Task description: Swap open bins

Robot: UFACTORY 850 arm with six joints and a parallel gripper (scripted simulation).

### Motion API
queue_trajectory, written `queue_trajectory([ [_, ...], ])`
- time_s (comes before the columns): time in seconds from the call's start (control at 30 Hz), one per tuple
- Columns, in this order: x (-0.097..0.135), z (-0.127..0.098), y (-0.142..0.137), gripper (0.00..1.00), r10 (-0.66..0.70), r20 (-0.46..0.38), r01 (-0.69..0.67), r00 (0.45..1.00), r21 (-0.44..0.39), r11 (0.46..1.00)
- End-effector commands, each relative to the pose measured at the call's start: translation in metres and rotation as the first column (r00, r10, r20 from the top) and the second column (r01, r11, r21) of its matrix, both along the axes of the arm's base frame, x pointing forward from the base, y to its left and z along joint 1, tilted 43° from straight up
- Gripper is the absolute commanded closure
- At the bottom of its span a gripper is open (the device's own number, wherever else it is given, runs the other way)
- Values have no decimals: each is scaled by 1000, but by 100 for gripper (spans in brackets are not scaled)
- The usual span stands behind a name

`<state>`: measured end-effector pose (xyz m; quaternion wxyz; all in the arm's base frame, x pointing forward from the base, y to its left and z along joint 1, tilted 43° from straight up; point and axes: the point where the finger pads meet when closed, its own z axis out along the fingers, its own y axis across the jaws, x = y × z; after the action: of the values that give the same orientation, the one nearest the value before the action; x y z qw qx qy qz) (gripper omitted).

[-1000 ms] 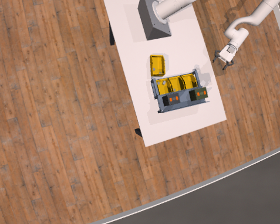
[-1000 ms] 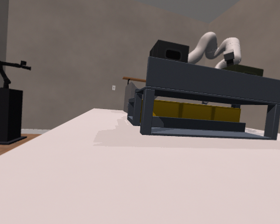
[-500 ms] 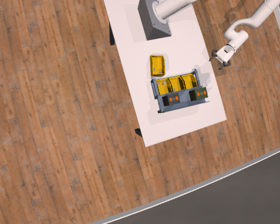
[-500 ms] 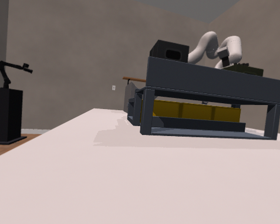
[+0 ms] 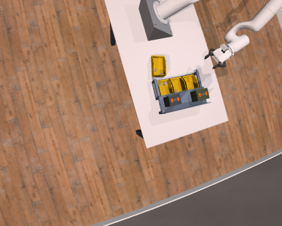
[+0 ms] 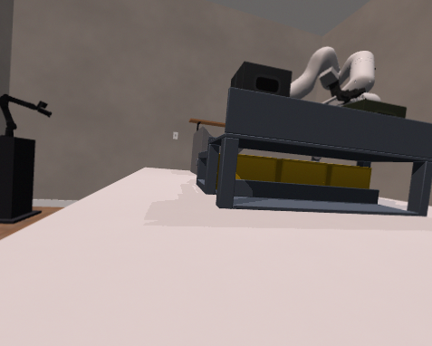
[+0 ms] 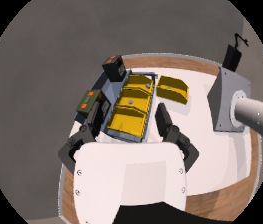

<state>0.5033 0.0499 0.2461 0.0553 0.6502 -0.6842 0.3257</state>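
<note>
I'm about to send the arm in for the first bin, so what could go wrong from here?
1. The open gripper hangs past the table's edge; its path in crosses the shelf's end wall.
2. Three yellow bins sit tightly side by side, so fingers may nudge a neighbour.
3. The loose bin lies close before the shelf, leaving little room.

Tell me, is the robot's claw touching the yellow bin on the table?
Apart. In the top view the open gripper hangs beyond the table's edge, far from the bin.
</note>
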Motion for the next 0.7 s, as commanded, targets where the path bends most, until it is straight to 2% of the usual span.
queue_trajectory([
  [0.0,-10,-12,-21,0,-90,-61,91,994,12,996],
  [0.23,-31,-33,-49,0,-230,-161,239,960,35,970],
  [0.33,-35,-36,-53,0,-250,-176,261,952,38,965],
  [0.67,-69,-65,-81,0,-434,-336,483,836,76,872],
])
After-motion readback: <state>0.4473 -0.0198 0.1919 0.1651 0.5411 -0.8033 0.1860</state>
